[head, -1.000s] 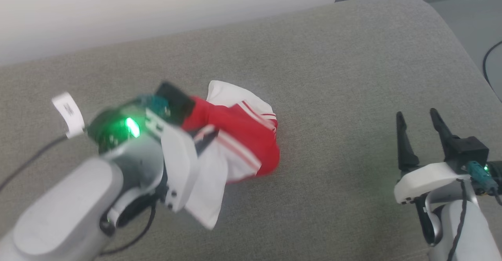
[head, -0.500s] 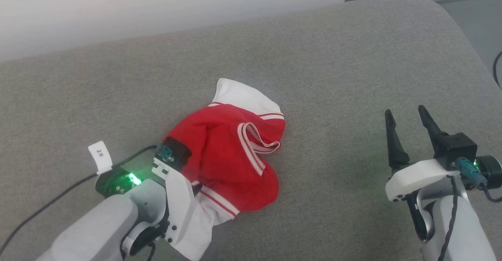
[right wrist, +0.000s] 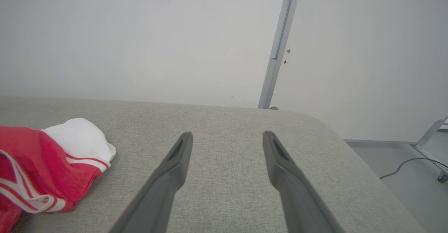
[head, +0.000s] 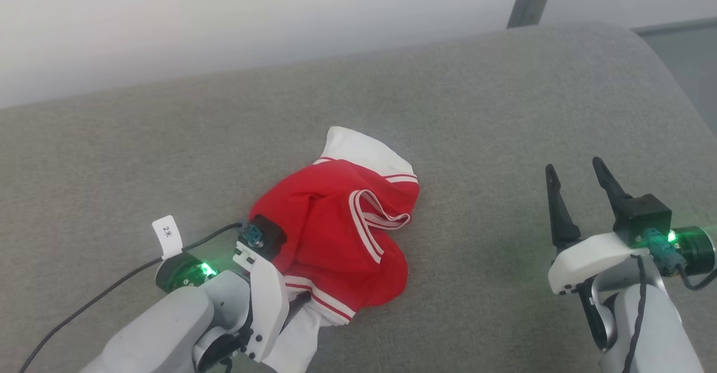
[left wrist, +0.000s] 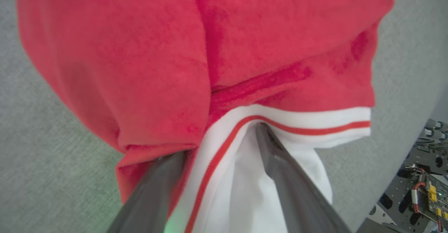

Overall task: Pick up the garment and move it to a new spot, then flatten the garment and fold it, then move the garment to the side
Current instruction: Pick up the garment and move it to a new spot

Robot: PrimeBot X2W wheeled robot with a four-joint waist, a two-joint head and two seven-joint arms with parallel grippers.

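I see the left gripper (left wrist: pixel 218 138) spread apart, the garment (head: pixel 336 222) draped between its fingers (lower left); right gripper (head: pixel 573 166) gapes, lower right.

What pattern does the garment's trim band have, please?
The trim band is white with a red stripe; left wrist view.
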